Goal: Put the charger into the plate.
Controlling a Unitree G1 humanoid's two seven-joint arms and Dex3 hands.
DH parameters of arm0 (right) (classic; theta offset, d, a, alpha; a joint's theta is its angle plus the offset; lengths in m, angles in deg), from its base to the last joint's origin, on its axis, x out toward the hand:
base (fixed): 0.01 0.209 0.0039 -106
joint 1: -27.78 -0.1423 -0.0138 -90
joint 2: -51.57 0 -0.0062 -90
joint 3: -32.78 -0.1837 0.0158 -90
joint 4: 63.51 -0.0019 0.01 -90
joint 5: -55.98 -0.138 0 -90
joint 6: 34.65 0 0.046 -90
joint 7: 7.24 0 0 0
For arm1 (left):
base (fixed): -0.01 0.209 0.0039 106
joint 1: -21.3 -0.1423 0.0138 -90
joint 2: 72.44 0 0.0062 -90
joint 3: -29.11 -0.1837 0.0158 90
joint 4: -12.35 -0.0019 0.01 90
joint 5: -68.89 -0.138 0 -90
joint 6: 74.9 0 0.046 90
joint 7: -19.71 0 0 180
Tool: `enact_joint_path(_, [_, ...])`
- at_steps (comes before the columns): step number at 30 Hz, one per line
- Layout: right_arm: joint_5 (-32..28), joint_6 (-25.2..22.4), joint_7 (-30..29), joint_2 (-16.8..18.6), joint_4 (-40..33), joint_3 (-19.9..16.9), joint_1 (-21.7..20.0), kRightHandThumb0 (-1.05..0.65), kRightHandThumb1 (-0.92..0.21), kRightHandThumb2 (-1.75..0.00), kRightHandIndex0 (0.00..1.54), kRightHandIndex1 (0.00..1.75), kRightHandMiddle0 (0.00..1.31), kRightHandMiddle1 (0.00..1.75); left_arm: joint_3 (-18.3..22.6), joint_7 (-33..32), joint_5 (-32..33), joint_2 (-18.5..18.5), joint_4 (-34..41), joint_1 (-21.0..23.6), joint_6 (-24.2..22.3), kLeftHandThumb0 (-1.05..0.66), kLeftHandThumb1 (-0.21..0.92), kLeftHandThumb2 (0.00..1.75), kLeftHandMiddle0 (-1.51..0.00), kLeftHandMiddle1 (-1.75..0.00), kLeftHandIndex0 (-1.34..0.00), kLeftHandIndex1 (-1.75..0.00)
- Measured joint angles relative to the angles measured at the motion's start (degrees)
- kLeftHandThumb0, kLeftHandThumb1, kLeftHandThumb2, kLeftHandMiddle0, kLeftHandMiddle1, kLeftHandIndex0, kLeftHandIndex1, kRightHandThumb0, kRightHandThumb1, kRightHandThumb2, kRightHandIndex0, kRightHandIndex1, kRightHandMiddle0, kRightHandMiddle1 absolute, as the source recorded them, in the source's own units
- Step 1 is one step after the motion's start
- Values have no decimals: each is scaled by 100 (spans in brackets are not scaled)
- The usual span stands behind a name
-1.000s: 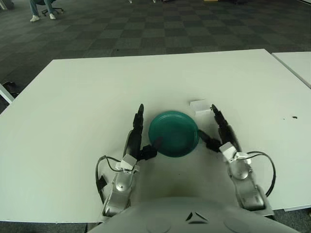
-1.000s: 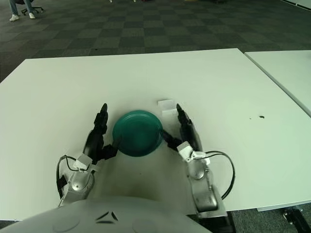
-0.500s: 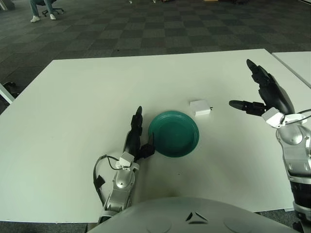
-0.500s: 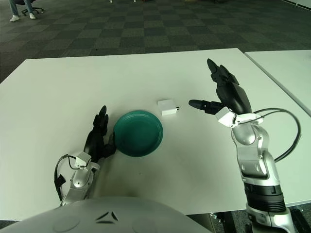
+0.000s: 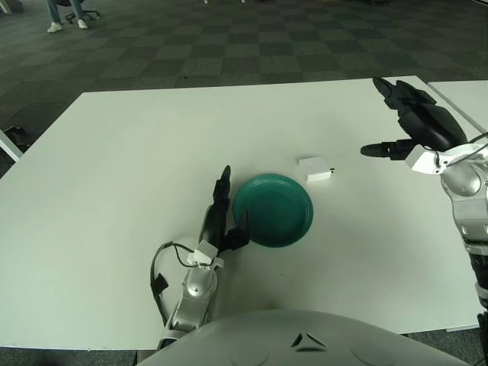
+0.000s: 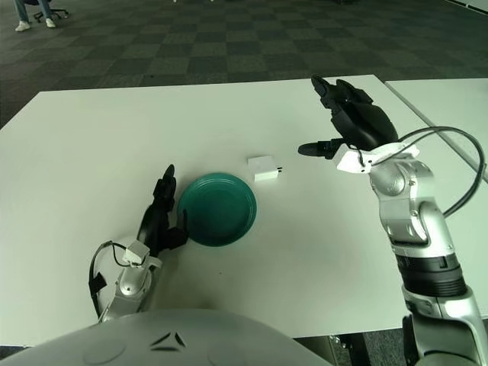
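Observation:
A small white charger [image 5: 314, 168] lies on the white table, just beyond the right rim of the round green plate [image 5: 273, 210]. The plate holds nothing. My right hand [image 5: 404, 122] is raised above the table to the right of the charger, well apart from it, with fingers spread and nothing in them. My left hand [image 5: 223, 213] shows beside the plate's left rim, fingers stretched out and holding nothing.
The white table [image 5: 137, 152] spreads wide on all sides. A second white table [image 5: 465, 95] stands at the right. Dark checkered carpet lies beyond the far edge, with a seated person's legs [image 5: 65, 15] at the top left.
My right hand rose from beside the plate's right rim to a raised spot right of the charger, then shifted slightly up and back. The left hand moved a little.

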Motion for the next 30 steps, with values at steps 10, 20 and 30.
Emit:
enact_joint_path(10, [242,1078,-279,59,1449,813,-688,-102,-92,-23,13,1,5,10,8,-314,-336,-92,48,-15,217,-105,92,103,-2,0,-2,-8])
enact_joint_path(20, [481,1788,-390,69,2184,1254,-1106,-105,-92,-32,9,0,0,11,-21,-424,-419,-180,143,-20,218,-105,92,104,0,0,-1,-9])
enact_joint_path(30, [707,1836,-189,110,2587,1670,-1390,-105,-92,-35,5,0,0,7,4,-470,-392,-184,255,1,176,-103,92,105,-2,0,0,-22])
